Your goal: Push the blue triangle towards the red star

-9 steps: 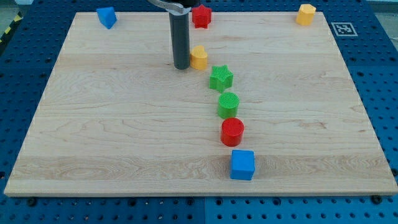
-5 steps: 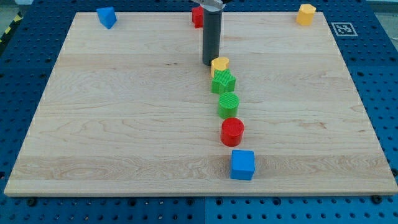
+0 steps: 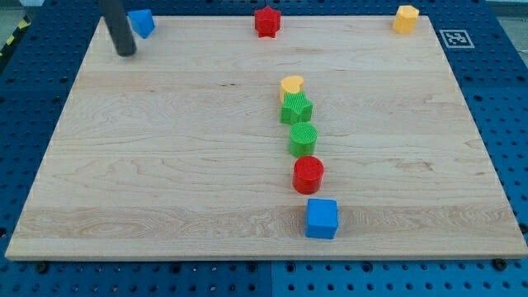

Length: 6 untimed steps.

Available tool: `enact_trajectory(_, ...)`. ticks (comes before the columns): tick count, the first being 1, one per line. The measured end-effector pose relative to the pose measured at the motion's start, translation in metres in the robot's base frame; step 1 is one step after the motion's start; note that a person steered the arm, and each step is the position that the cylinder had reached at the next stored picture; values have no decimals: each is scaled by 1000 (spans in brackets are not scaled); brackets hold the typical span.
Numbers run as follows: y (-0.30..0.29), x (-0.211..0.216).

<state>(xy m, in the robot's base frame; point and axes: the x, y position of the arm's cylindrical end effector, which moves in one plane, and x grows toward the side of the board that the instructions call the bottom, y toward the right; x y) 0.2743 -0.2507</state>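
My tip (image 3: 125, 53) is resting on the table (image 3: 165, 165) at the view's top left, just left of the blue triangle (image 3: 142, 22). No gripper fitted. Red star (image 3: 266, 21) is sitting top centre, well apart.

A plain, smooth, dark grey cylindrical rod ending in my tip (image 3: 125, 54), blunt and flat.

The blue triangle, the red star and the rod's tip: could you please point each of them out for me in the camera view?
blue triangle (image 3: 143, 22), camera view, middle of its visible face
red star (image 3: 266, 21), camera view, centre of its top
my tip (image 3: 126, 54), camera view, very end of the rod, just left of and below the blue triangle
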Motion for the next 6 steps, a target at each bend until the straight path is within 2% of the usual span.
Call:
enact_trajectory(2, -13, -83)
enact_trajectory(4, -7, -59)
enact_trajectory(6, 45, -62)
